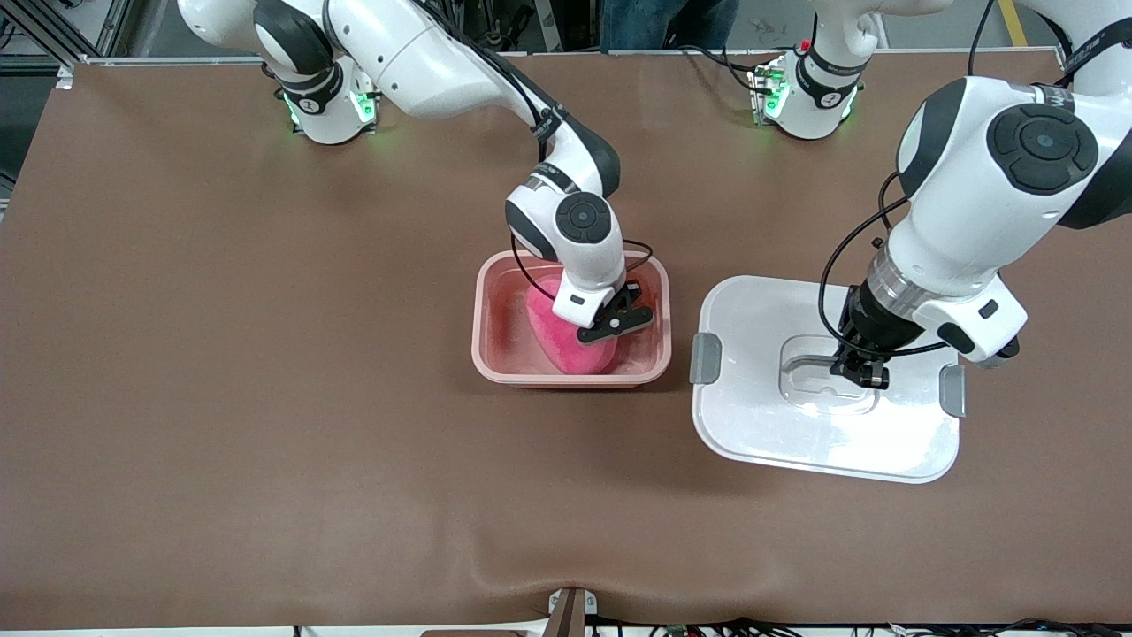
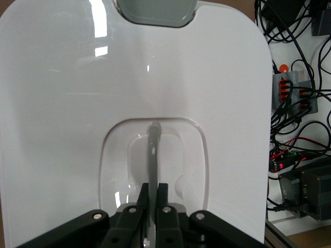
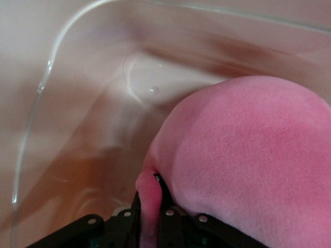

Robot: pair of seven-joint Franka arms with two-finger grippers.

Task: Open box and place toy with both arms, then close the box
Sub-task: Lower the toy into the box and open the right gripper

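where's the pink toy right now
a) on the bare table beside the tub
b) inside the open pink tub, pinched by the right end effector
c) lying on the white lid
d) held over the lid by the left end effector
b: the toy sits inside the pink tub, and the right end effector is shut on a fold of its plush, while the left end effector grips the handle of the lid.

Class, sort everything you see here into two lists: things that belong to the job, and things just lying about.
Job: pink tub; white lid; plush toy; right end effector; left end effector.
Lying about: brown table cover; cables and electronics.
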